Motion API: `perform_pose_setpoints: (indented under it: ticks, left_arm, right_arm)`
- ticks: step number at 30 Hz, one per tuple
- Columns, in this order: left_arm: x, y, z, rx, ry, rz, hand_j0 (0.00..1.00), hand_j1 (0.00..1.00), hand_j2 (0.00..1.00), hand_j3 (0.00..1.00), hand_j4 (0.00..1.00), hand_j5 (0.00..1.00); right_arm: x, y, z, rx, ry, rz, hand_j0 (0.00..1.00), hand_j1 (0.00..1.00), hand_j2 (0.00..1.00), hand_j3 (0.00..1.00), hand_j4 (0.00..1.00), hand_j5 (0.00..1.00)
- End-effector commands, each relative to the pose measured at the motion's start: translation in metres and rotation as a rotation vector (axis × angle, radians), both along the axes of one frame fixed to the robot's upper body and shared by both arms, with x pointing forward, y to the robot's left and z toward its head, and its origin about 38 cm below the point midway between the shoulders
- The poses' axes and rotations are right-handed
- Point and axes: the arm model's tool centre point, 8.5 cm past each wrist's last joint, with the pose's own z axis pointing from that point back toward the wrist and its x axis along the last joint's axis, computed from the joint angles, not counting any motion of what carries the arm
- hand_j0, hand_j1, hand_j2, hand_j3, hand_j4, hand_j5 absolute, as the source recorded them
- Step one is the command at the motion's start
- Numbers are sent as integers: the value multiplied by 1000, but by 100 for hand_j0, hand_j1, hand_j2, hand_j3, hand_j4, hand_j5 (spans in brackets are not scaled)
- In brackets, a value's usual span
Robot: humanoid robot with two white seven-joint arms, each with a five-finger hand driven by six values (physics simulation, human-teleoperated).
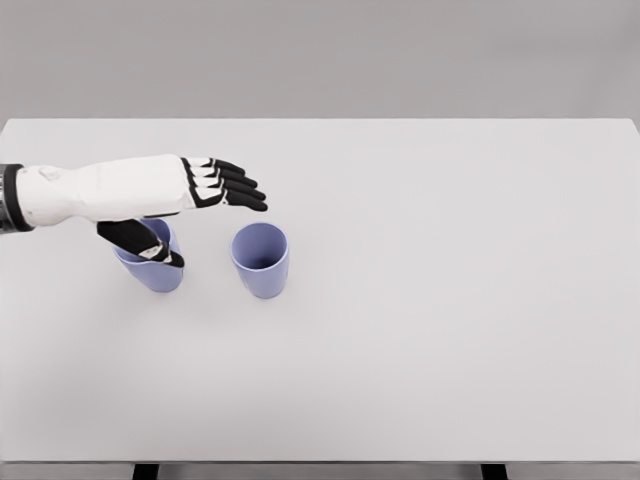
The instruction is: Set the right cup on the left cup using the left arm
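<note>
Two lavender cups stand upright on the white table (420,330). The right cup (261,260) stands free, mouth up. The left cup (152,266) is partly hidden under my left hand (208,218). That hand comes in from the left edge on a white forearm and hovers above the left cup, with its black fingers (235,186) stretched toward the right and its thumb (150,245) hanging down over the left cup's mouth. The hand is open and holds nothing. Its fingertips end above and left of the right cup, apart from it.
The table's front edge runs along the bottom of the view, with dark legs just visible beneath it. A grey wall stands behind the far edge.
</note>
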Motion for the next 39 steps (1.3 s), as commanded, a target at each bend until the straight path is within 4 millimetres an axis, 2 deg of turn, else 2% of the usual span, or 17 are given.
perform_pose_setpoints:
  ticks: [1, 3, 6, 7, 9, 12, 22, 23, 27, 29, 30, 32, 34, 36, 39]
  left_arm:
    - [0, -5, -1, -8, 2, -10, 100, 100, 100, 100, 100, 100]
    - [5, -27, 5, -13, -48, -58, 100, 100, 100, 100, 100, 100]
    - [9, -26, 22, 6, -89, -60, 100, 100, 100, 100, 100, 100]
    - [10, -37, 10, 81, -51, -104, 100, 100, 100, 100, 100, 100]
    - [17, -36, 17, 140, -40, -105, 100, 100, 100, 100, 100, 100]
    - [15, -28, 7, 178, -17, -94, 100, 100, 100, 100, 100, 100]
    - [10, -53, 17, 187, -72, -169, 100, 100, 100, 100, 100, 100]
    - [12, -59, 16, 184, -74, -181, 100, 100, 100, 100, 100, 100]
    - [28, -47, 9, 213, -87, -119, 100, 100, 100, 100, 100, 100]
    - [33, -48, 7, 217, -87, -114, 100, 100, 100, 100, 100, 100]
    - [36, -46, 2, 230, -85, -103, 100, 100, 100, 100, 100, 100]
    - [40, -53, -11, 223, -60, -110, 100, 100, 100, 100, 100, 100]
    - [41, -53, -16, 224, -49, -107, 100, 100, 100, 100, 100, 100]
    - [48, -56, -31, 227, -22, -94, 100, 100, 100, 100, 100, 100]
    - [49, -54, -33, 228, -17, -87, 100, 100, 100, 100, 100, 100]
  right_arm:
    - [1, 0, 0, 3, -3, -5, 100, 100, 100, 100, 100, 100]
    - [-12, 0, 0, 0, 23, -4, 100, 100, 100, 100, 100, 100]
    - [-13, 0, 0, 0, 23, -6, 100, 100, 100, 100, 100, 100]
    - [-14, 0, 0, 0, 25, -3, 100, 100, 100, 100, 100, 100]
    - [-15, 0, 0, 0, 27, -8, 100, 100, 100, 100, 100, 100]
    - [-15, 0, 0, 0, 27, -8, 100, 100, 100, 100, 100, 100]
    - [-15, 0, 0, 0, 27, -8, 100, 100, 100, 100, 100, 100]
    - [-15, 0, 0, 0, 27, -6, 100, 100, 100, 100, 100, 100]
    - [-15, 0, 0, 0, 27, -8, 100, 100, 100, 100, 100, 100]
    - [-15, 0, 0, 0, 27, -8, 100, 100, 100, 100, 100, 100]
    - [-15, 0, 0, 0, 27, -8, 100, 100, 100, 100, 100, 100]
    - [-15, 0, 0, 0, 27, -8, 100, 100, 100, 100, 100, 100]
    - [-15, 0, 0, 0, 27, -8, 100, 100, 100, 100, 100, 100]
    - [-15, 0, 0, 0, 27, -8, 100, 100, 100, 100, 100, 100]
    - [-15, 0, 0, 0, 27, -8, 100, 100, 100, 100, 100, 100]
